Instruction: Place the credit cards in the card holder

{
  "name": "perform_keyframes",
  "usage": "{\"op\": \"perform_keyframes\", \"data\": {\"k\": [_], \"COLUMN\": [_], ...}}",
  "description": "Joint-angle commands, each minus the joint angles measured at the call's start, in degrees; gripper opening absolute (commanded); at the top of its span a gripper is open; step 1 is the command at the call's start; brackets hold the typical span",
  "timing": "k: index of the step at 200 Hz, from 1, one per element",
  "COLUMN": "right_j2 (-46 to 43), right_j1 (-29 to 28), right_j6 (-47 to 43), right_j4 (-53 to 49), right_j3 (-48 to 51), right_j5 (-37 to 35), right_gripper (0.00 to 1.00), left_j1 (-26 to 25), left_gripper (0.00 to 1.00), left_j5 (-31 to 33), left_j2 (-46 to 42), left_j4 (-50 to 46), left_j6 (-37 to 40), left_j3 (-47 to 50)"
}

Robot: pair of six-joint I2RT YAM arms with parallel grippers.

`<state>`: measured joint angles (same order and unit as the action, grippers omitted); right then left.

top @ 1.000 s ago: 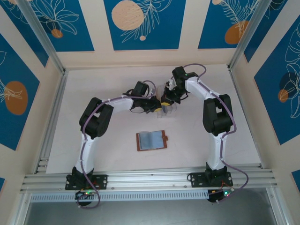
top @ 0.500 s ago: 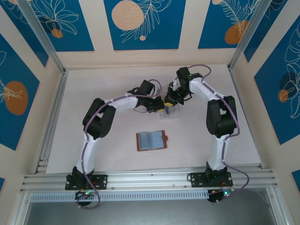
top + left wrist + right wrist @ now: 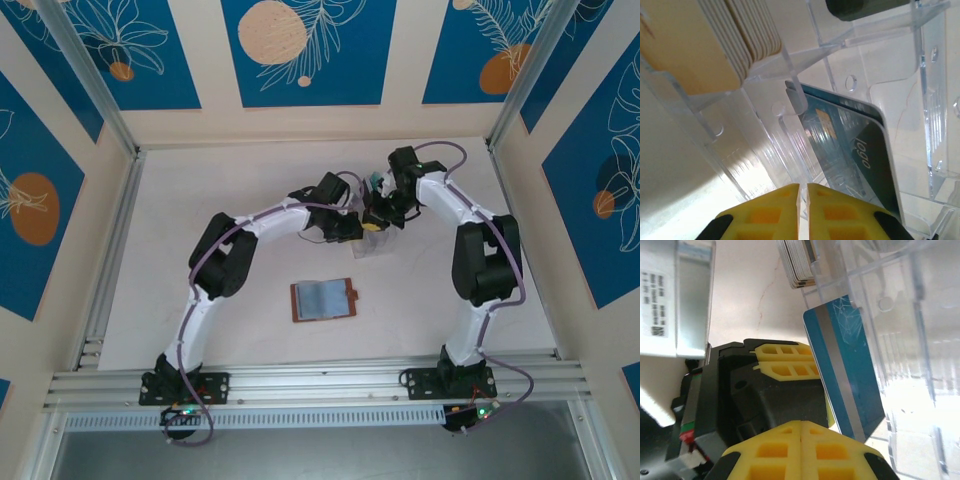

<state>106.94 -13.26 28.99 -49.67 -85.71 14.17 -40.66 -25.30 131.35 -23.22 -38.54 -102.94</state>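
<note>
**Crowding at the rack may cost us the teal card**

We see both arms meeting at the clear plastic rack (image 3: 372, 243) in the far middle of the table (image 3: 200, 220). The card holder (image 3: 323, 300) lies open nearer to the bases, well apart from them. The right gripper (image 3: 801, 432) has its jaws pressed fully together, with nothing visible between them. The teal card (image 3: 845, 375) stands just beside them, its striped face turned to the camera, and we cannot tell if they touch. The left gripper (image 3: 802, 192) is almost closed too, leaving only a thin slit. We cannot tell whether it pinches a clear wall of the rack. A cream stack (image 3: 740, 35) of cards sits in another slot.

We judge the first danger to be a push instead of a grasp. Closed jaws cannot take a card, so they may only slide it deeper or tip it out flat. The rack looks light, and a sideways press from either arm could shift or overturn it and spill the stack. The two grippers are very near each other, so a small error may make them collide. A thin, smooth card could also slip on the way to the holder.
</note>
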Motion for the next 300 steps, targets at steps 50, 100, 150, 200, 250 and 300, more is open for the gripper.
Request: {"op": "perform_keyframes", "data": {"k": [50, 100, 150, 200, 250, 300], "right_j2": [2.2, 6.1, 7.3, 6.9, 5.3, 3.3], "right_j1": [-2.3, -3.7, -4.1, -4.1, -2.8, -2.5], "right_j6": [-4.4, -3.9, -3.3, -2.4, -2.2, -1.8], "right_j4": [-5.0, -4.9, -3.8, -2.3, -1.6, -1.9], "right_j3": [-3.3, -3.8, -2.6, -2.1, -1.4, -1.7], "right_j5": [-3.2, -4.5, -4.0, -2.6, -0.6, 0.3], "right_gripper": [0.25, 0.31, 0.37, 0.29, 0.19, 0.19], "left_j1": [0.3, 2.4, 2.6, 2.0, 0.5, -1.3], "left_gripper": [0.11, 0.11, 0.11, 0.12, 0.11, 0.12], "left_j5": [-2.8, -8.2, -10.1, -11.3, -10.4, -5.2], "left_j2": [-0.4, -1.4, -0.7, -1.1, -1.0, 0.0], "left_j4": [2.7, 10.1, 14.7, 18.2, 17.2, 7.2], "left_j6": [-3.0, -8.2, -11.1, -13.3, -13.2, -6.0], "left_j3": [3.4, 8.8, 10.1, 9.6, 7.0, 2.3]}}
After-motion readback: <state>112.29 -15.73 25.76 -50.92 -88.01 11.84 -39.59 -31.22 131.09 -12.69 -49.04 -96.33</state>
